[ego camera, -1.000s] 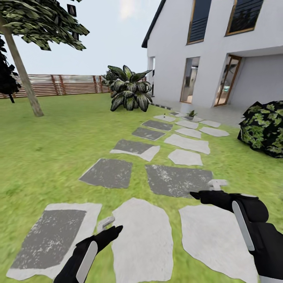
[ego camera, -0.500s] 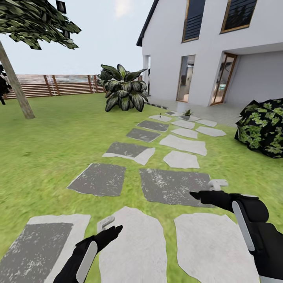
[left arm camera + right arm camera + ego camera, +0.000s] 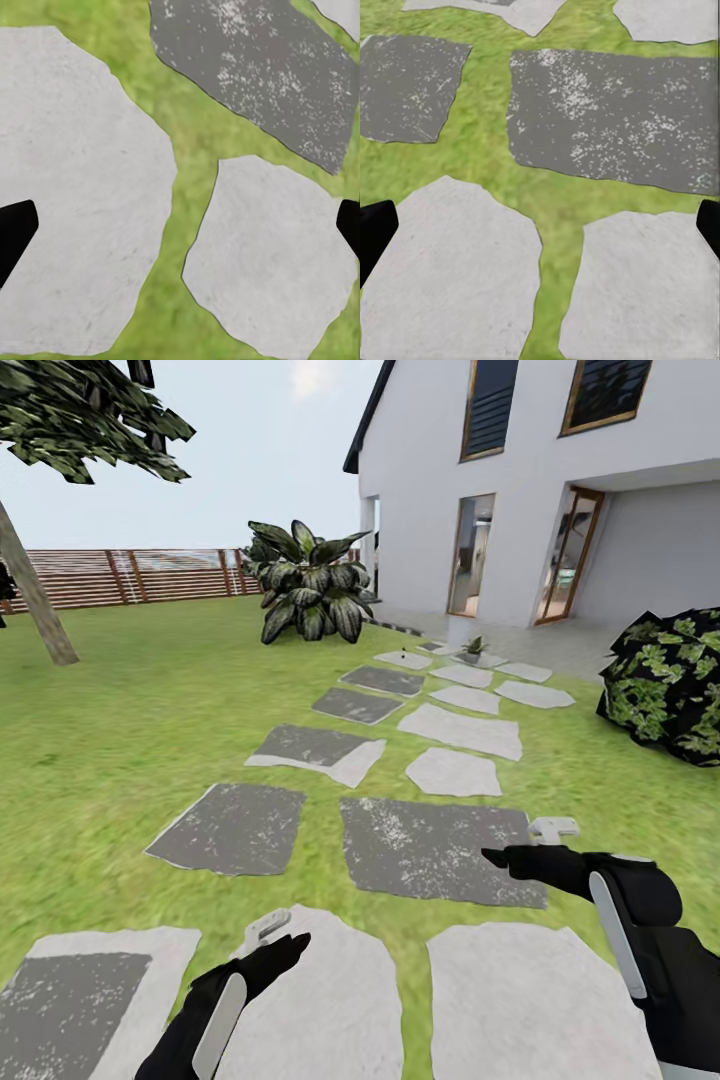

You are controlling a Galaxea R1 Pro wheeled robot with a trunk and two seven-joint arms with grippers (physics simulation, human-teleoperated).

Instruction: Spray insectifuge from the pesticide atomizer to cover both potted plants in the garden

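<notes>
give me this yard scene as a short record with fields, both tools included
place: lawn with stepping stones leading toward a white house
potted plant: small one far down the path, near the house
big bush: striped leaves, beside the path
fence: wooden, far side of the lawn
left tool: open, empty, above a pale stone
right tool: open, empty, above a dark stone

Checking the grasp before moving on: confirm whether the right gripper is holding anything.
No: the right gripper has its fingers wide apart, with bare stepping stones and grass between them.
</notes>
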